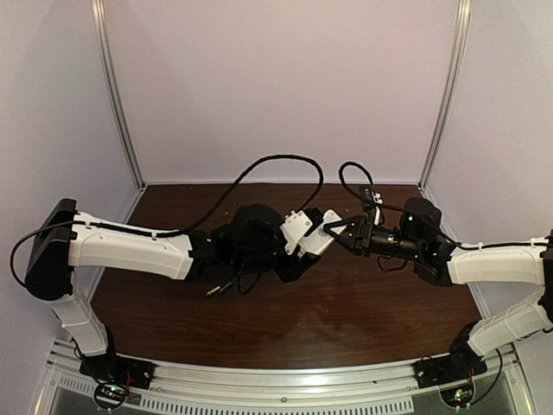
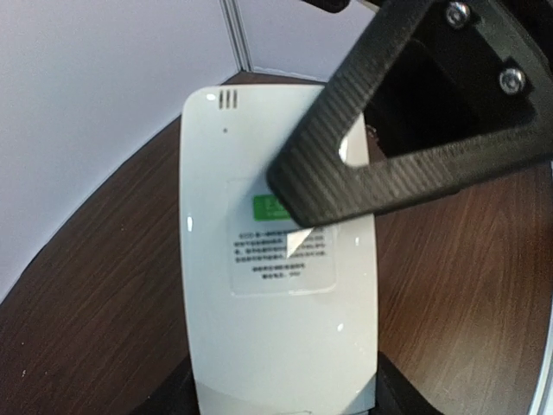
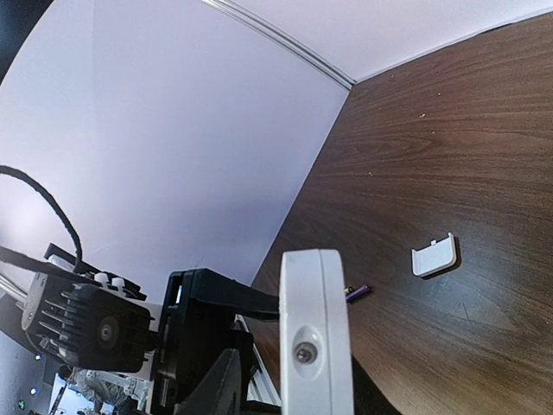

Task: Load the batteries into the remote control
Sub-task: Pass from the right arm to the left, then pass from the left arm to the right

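1. Batteries (image 1: 219, 290): two slim cells lie close together on the dark wooden table (image 1: 371, 320), beneath the left forearm. They sit to the left of the remote and nearer to me. Nothing holds them.
2. Left gripper (image 2: 281, 406): its jaws are closed on the end of the remote control (image 2: 268, 346) nearest its wrist, one dark jaw at each long edge. The remote seems to be raised off the table.
3. Remote control: it sits mid-table between the two wrists. Its plain white back, with a printed label, faces the left wrist camera. Its long axis runs from the left gripper toward the right one.
4. Right gripper (image 1: 335, 232): one black finger (image 2: 328, 130) lies across the remote's back near the far end. I cannot tell whether the jaws clamp the remote or only bracket it.
5. Small white cover piece (image 3: 434, 255): it lies flat on the table, apart from the remote. I judge it to be the battery door.
6. Deciding relation: the batteries lie down and left of both grippers. The left arm is nearer but carries the remote. I judge the right gripper must free itself and reach across for a cell.
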You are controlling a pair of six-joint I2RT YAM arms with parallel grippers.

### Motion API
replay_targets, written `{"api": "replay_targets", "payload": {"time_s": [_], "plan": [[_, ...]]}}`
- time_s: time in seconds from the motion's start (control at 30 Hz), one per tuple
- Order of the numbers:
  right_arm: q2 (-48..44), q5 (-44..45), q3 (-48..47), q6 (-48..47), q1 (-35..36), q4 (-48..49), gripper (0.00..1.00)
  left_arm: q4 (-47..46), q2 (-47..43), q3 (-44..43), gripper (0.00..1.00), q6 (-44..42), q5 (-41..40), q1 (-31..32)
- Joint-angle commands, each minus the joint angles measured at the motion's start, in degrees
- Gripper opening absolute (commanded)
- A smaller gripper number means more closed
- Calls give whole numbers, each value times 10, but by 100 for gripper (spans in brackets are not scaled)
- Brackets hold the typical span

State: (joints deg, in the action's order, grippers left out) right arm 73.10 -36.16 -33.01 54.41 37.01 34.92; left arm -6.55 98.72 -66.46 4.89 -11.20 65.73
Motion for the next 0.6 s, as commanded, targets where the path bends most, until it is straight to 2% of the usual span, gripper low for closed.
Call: {"api": "replay_targets", "payload": {"time_s": [0.0, 0.17, 0.27, 0.37, 0.43, 0.47, 0.53, 0.57], "plan": [[20, 6, -2, 15, 15, 39, 33, -57, 7, -27, 36, 24, -3, -2], [38, 11, -5, 25, 23, 59, 28, -59, 8, -31, 35, 29, 0, -2], [41, 18, -3, 27, 24, 65, 19, -59, 9, -31, 35, 30, 7, -2], [47, 20, -4, 31, 24, 70, 17, -60, 9, -28, 35, 34, 11, -2], [48, 20, -3, 33, 24, 75, 12, -61, 8, -28, 35, 36, 11, -2], [47, 21, -2, 32, 24, 74, 9, -58, 7, -28, 39, 37, 14, -2], [44, 22, -2, 30, 24, 70, 1, -37, 3, -33, 54, 37, 19, -2], [41, 22, -1, 27, 24, 67, 0, -24, -2, -34, 61, 38, 18, -3]]}}
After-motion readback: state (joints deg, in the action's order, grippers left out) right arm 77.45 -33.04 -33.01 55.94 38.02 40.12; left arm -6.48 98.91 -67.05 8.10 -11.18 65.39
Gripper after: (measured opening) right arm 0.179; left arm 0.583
